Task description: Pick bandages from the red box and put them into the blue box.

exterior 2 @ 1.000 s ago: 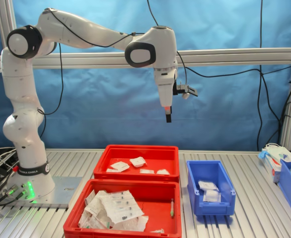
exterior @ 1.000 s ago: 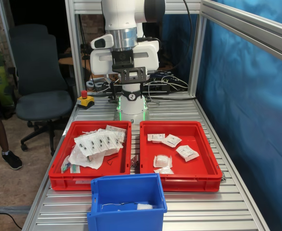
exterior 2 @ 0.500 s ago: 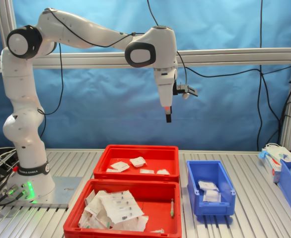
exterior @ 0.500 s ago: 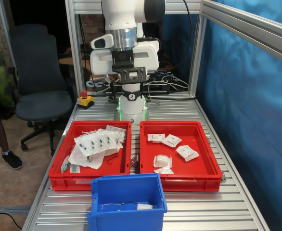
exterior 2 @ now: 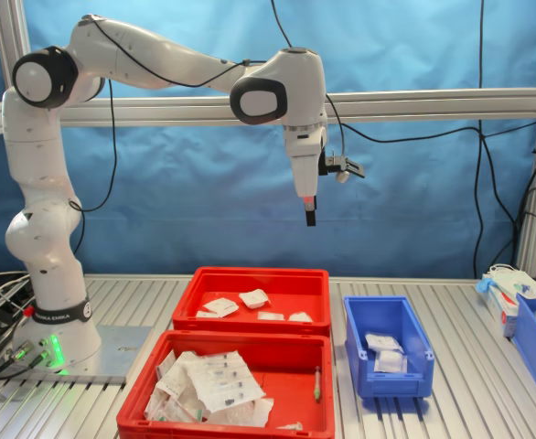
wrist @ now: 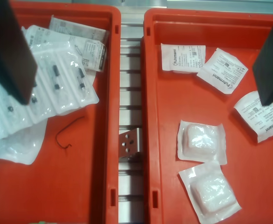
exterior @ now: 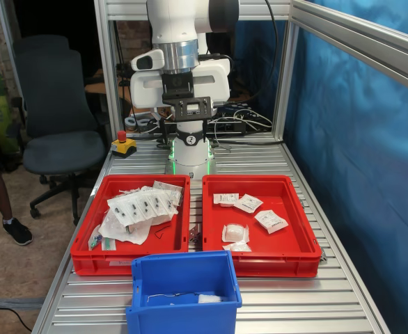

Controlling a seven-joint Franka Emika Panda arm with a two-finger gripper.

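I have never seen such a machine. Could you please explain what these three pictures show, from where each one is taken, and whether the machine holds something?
The white machine is a robot arm. Its grasping part, the tool, hangs high above the table, open and empty. Both exterior views come from cameras standing off the arm: the first looks toward its base, the second sees it from the side. The wrist view looks straight down from the arm, and the dark shapes at its edges are the tool's fingers. On the table, one red box holds five small white bandages. A twin red tray holds larger white sheets. The blue box already contains some packets.
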